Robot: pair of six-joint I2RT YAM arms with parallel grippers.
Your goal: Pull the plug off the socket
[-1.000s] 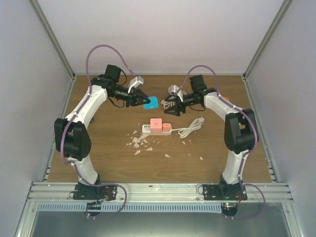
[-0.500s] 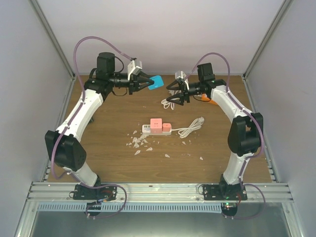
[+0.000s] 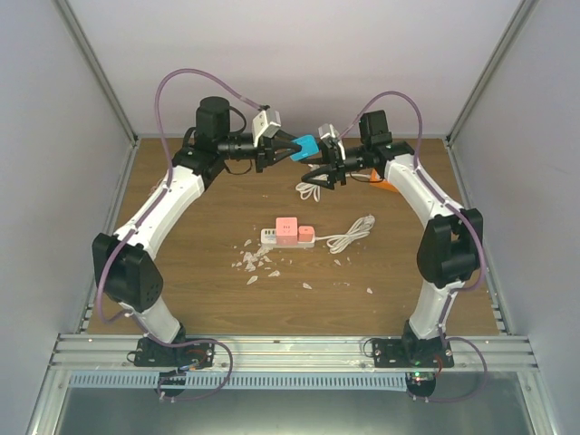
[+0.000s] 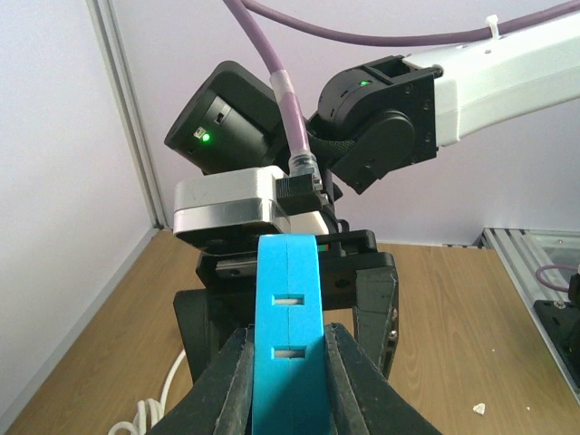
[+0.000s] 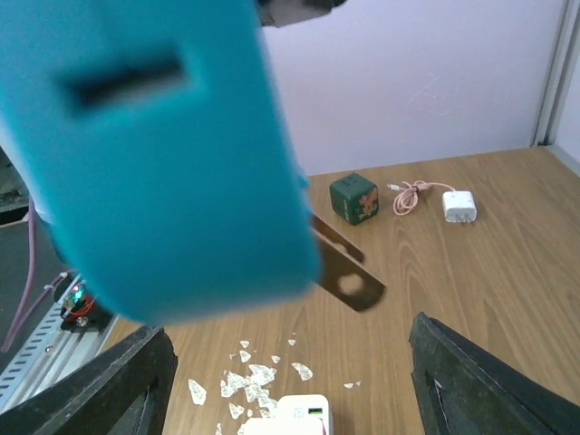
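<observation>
In the top view, a blue plastic plug (image 3: 305, 148) is seen clamped in the left hand (image 3: 292, 149), raised above the far middle of the brown wooden table (image 3: 199, 272). The right hand (image 3: 319, 169) is held just to the right of the plug with its fingers spread apart, and whether they touch the plug cannot be told from here. A white power strip (image 3: 288, 235) carrying two pink adapters (image 3: 294, 228) is laid at the middle of the table, well apart from the plug. A white cable (image 3: 349, 236) is trailed to its right and white fragments (image 3: 254, 260) are scattered to its near left. In the left wrist view, the plug (image 4: 288, 344) is shown upright and gripped between the two fingers of the left hand (image 4: 285, 333), with the right arm's wrist faced just beyond it. In the right wrist view, the plug (image 5: 163, 163) fills the upper left, blurred and very close, with a metal prong (image 5: 349, 276) jutting from it. The right hand (image 5: 285, 331) is shown open and nothing is held between its fingers. A dark green cube (image 5: 353, 198) and a white charger (image 5: 458, 205) are seen on the table beyond.
</observation>
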